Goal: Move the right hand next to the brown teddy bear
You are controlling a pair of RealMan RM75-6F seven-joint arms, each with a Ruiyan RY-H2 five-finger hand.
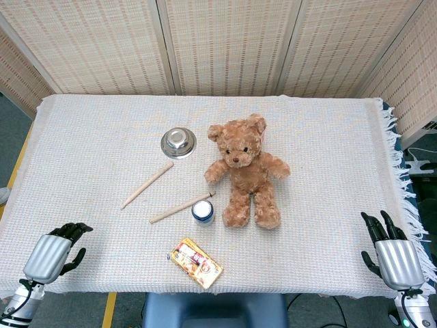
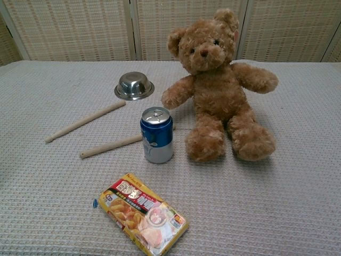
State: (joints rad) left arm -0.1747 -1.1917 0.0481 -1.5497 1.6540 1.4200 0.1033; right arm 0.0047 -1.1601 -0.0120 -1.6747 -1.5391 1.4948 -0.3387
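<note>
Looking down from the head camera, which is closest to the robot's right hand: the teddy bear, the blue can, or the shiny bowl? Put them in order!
From the right hand:
1. Teddy bear, sitting mid-table.
2. Blue can, just left of the bear's foot.
3. Shiny bowl, farther back and left.

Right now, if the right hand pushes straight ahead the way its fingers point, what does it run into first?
Probably nothing. The right hand points up the cloth near its fringed edge, well to the side of the brown teddy bear. That strip looks free up to the screen, though depth is hard to judge.
</note>
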